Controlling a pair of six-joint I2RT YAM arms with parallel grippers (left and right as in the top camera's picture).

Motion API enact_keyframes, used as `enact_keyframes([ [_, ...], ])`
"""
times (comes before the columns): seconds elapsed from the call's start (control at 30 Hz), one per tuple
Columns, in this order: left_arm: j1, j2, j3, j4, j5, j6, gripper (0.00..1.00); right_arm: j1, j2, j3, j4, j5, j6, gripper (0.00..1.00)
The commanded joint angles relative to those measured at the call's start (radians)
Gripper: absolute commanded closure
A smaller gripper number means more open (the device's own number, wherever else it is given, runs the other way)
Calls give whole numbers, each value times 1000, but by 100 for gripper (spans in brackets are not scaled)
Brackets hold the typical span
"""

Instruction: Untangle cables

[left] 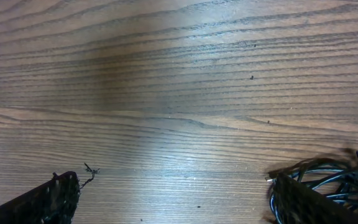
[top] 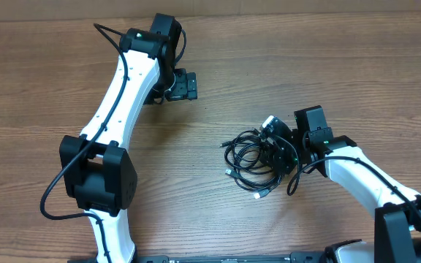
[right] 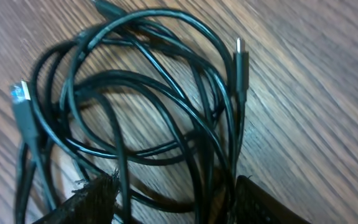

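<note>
The cables (top: 254,157) lie in one loose knot of overlapping loops on the worktop (top: 283,58), right of centre, directly under the right end effector (top: 272,152). They look thin, light and floppy, with a slick black jacket. I'd expect a tugged strand to drag the whole bunch along rather than slide free. The ends seem the best places to take hold. A silver-tipped plug (right: 241,59) sticks out at the far edge of the pile, clear of most crossings, and a second plug (right: 20,99) lies at the left edge in the right wrist view. The right end effector has its fingers (right: 95,199) partly spread, straddling several strands without squeezing them, as far as I can tell. The left end effector (top: 183,85) hangs well apart from the pile, its jaws spread wide with nothing in them. The worktop is smooth wood-grain board, and it probably offers little friction to hold the pile in place. Nothing else of the room shows.
</note>
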Motion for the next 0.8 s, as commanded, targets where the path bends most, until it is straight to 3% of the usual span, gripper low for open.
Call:
enact_keyframes([
  [0.0,0,-24,16,0,-10,-14,0,2,5,13,17,69,-14,40],
  [0.33,0,-24,16,0,-10,-14,0,2,34,10,35,152,-14,40],
  [0.5,0,-24,16,0,-10,-14,1,2,39,10,39,142,-3,49],
  [0.6,0,-24,16,0,-10,-14,0,2,39,10,43,130,-3,59],
  [0.77,0,-24,16,0,-10,-14,0,2,39,10,43,109,-3,88],
])
